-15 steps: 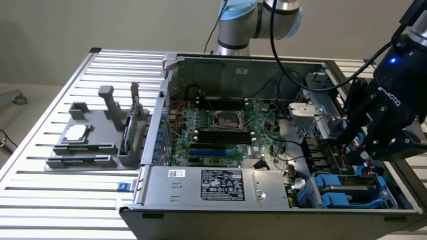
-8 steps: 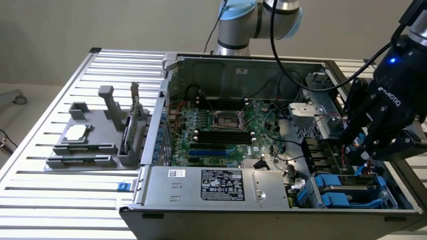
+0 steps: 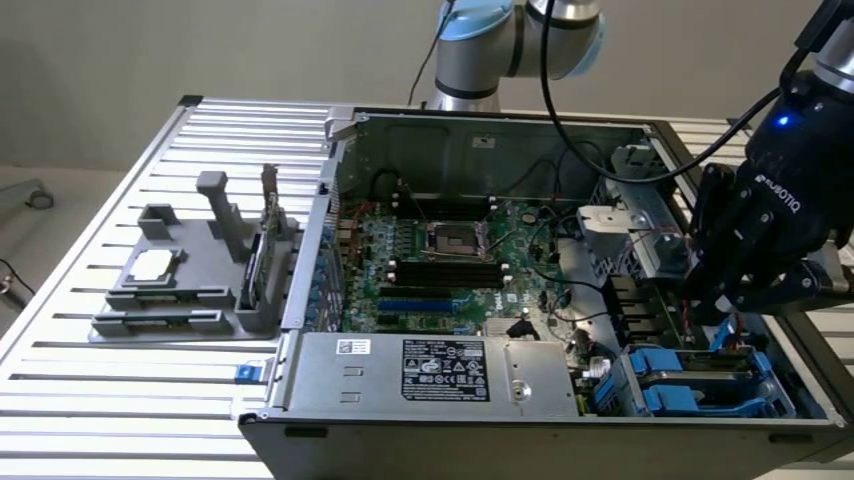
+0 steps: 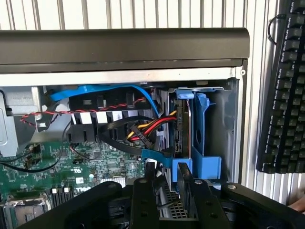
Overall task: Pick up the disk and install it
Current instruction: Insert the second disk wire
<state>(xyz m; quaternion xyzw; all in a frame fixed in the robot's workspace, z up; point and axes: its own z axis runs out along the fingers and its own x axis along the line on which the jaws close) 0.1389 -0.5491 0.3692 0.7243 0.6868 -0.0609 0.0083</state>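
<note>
The disk [image 3: 697,380], framed in its blue carrier, is seen seated in the drive bay at the front corner of the open computer case [image 3: 534,440], at about 4 o'clock in the exterior view. In the wrist view the blue carrier [image 4: 200,138] is shown standing on edge inside the bay, with red, yellow and black cables [image 4: 143,131] bundled just beside it. The gripper [image 4: 164,191] is seen close above the carrier, its black fingers [image 4: 143,200] parted and nothing held between them. The motherboard [image 3: 441,260] is found at the centre, the power supply box [image 3: 427,375] at 6 o'clock, and a grey fixture [image 3: 187,285] at 9 o'clock on the slatted table [image 3: 120,400].
</note>
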